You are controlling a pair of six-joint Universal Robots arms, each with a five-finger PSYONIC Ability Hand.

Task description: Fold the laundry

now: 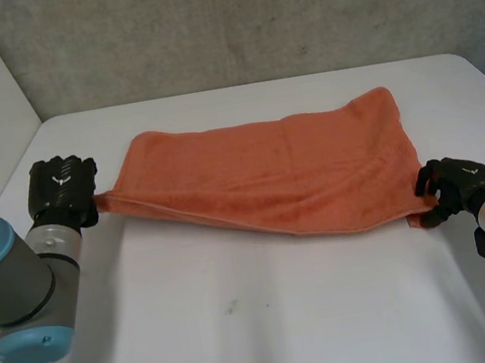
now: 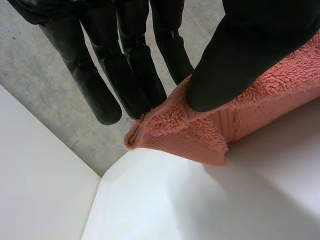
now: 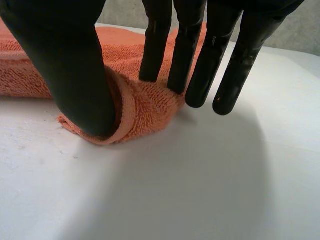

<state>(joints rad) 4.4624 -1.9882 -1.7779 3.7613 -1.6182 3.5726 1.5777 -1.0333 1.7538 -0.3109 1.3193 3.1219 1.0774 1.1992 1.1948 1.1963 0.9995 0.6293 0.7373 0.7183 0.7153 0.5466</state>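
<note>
The orange terry-cloth towel [image 1: 278,172] lies stretched across the white table [image 1: 246,327], which stands against a grey concrete wall [image 1: 245,17]. The left hand [image 1: 61,190] pinches one near corner of the towel; the right hand [image 1: 453,186] pinches the other.

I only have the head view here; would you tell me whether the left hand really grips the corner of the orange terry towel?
Observer: Yes. The left wrist view shows the left hand pinching the corner of the orange terry towel between its thumb and fingers.
Operator: Thank you. And the other corner?
Observer: The right hand pinches it too. Its thumb holds a rolled-over fold of the corner against the fingers.
</note>
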